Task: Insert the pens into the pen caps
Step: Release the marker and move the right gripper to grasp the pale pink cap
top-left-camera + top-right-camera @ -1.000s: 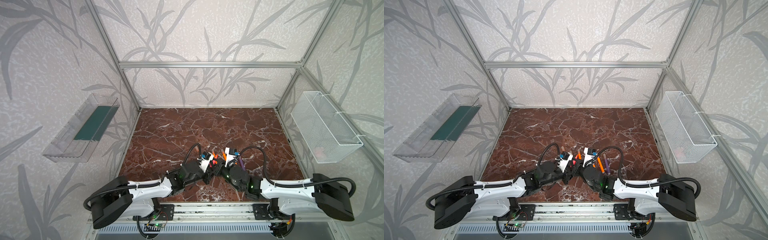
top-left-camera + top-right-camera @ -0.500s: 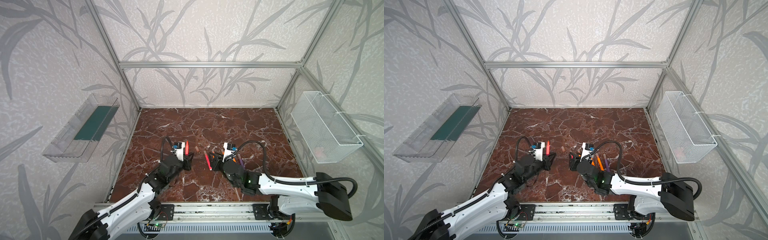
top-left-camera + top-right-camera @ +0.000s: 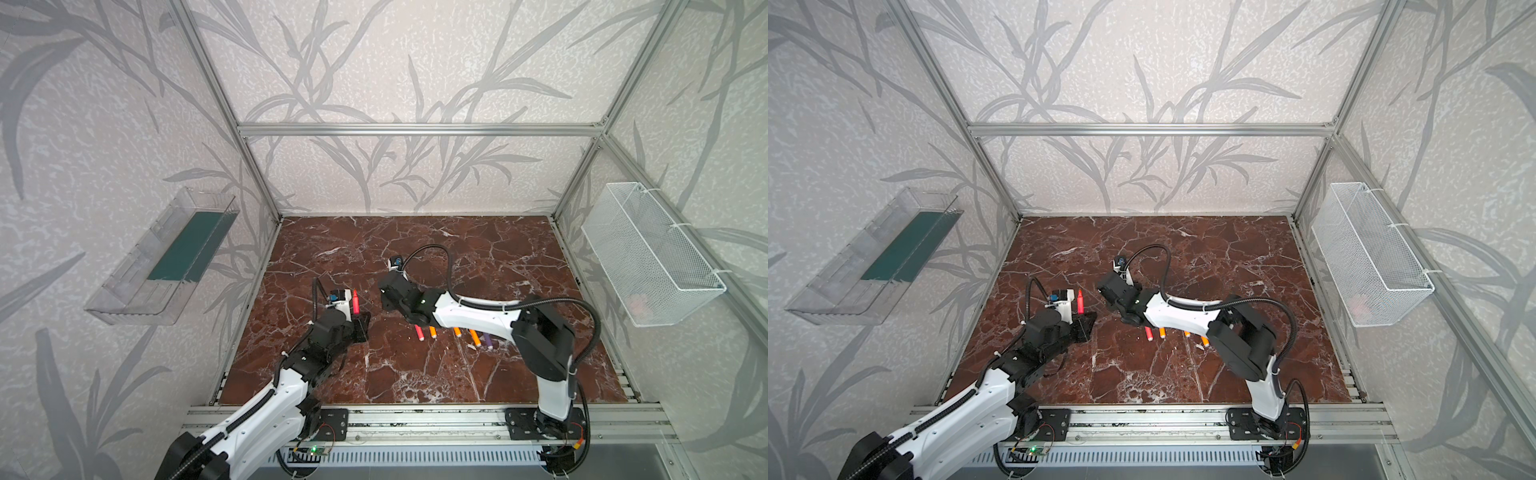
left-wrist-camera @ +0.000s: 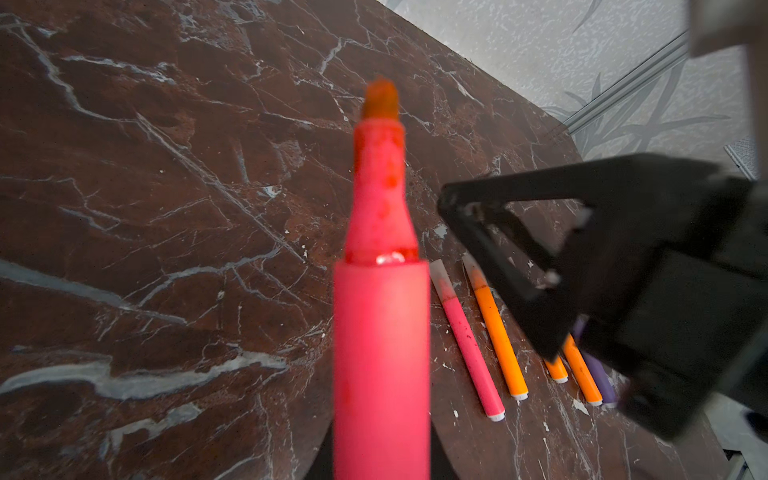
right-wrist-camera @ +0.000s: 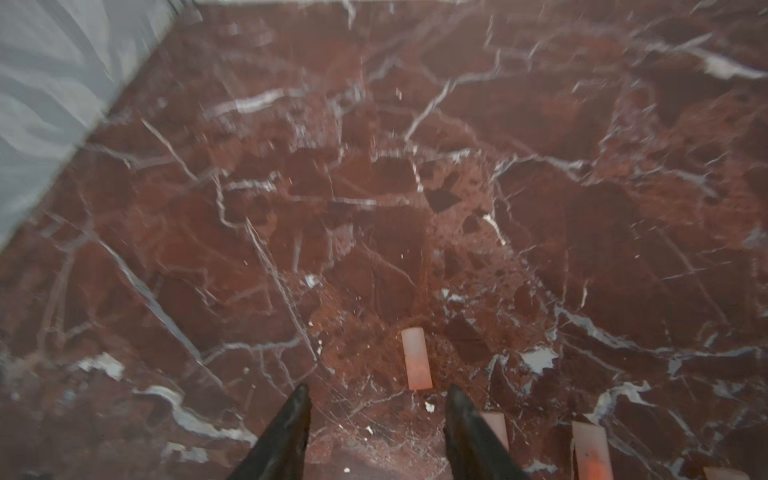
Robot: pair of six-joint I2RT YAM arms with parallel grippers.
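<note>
Both arms have left their folded huddle at the front edge of the tabletop (image 3: 415,249). The left arm (image 3: 286,390) now stretches forward on its own side. The right arm (image 3: 469,318) reaches in toward the middle with its wrist pitched down. The left gripper (image 3: 360,320) is pressed tight on a red-pink pen (image 3: 356,300), held upright with its bare tip up. The right gripper (image 5: 379,392), clamped a second ago, has spread its jaws and holds nothing, hovering over the stone. Five more pens (image 3: 475,337) lie side by side under the right forearm. In the left wrist view the nearest two seem to wear pale caps already. One loose cap (image 5: 409,359) lies flat just beyond the right fingertips, slightly off their centreline. I judge the arms have parted so the right one can fetch that cap: the pen is ready, the cap not yet gripped.
</note>
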